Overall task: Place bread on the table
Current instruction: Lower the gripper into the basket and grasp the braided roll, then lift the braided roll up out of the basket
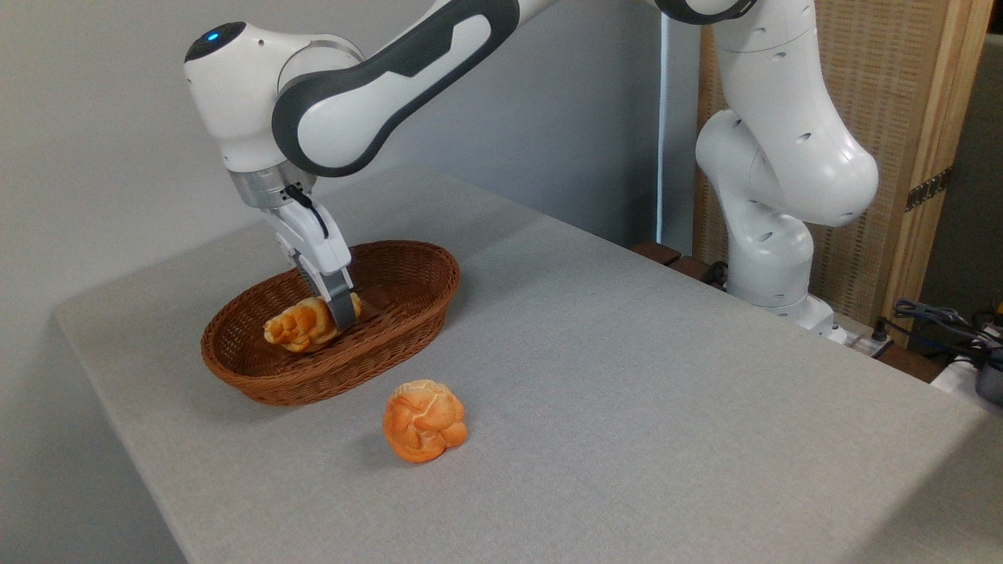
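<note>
The gripper (338, 307) is positioned inside the wicker basket (407, 294), its fingers pointing down and tilted slightly toward the table's near edge. One finger is seen in front of the braided loaf (302, 325); the other is hidden behind the loaf, so the loaf appears to lie between the jaws, but whether they are closed on it cannot be told from this view. The loaf is located in the basket, toward the end nearest the table's left edge, and contact with the basket floor cannot be confirmed. The basket is placed in the left part of the table (627, 376), well inside its edges. The round knotted roll (425, 421) is found on the bare table top just beside the basket, on the side toward the near edge, and clear of its rim. The task is therefore judged to be about half complete: one bread piece is already on the table, and the loaf remains to be lifted out and set down. The arm is extended from its base at the table's right far side, with the forearm reaching leftward and the wrist bent downward over the basket.
</note>
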Controlling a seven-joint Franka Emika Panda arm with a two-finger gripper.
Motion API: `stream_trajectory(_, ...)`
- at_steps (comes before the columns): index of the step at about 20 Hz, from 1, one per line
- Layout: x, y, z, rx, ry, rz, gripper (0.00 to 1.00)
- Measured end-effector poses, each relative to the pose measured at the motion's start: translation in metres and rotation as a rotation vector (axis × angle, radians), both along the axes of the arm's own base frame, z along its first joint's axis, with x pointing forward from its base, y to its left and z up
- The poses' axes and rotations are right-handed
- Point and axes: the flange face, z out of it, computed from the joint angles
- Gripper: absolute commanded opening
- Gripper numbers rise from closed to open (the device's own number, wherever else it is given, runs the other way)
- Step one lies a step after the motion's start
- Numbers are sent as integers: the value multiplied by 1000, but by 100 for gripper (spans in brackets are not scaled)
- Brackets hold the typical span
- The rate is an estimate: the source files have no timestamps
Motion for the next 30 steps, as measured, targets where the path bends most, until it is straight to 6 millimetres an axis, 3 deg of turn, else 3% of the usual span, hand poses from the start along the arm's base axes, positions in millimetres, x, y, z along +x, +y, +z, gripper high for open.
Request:
stream_trajectory(6,0,0,1,-1,-2,1,14)
stream_trajectory(11,4,-1,14,-13,-31,3,14)
stream_trajectory(19,-3,3,82,-39,-145,11,15)
stream_trajectory(23,-6,28,105,-15,-150,46,23)
stream_trajectory(30,-21,95,130,57,-39,-18,23)
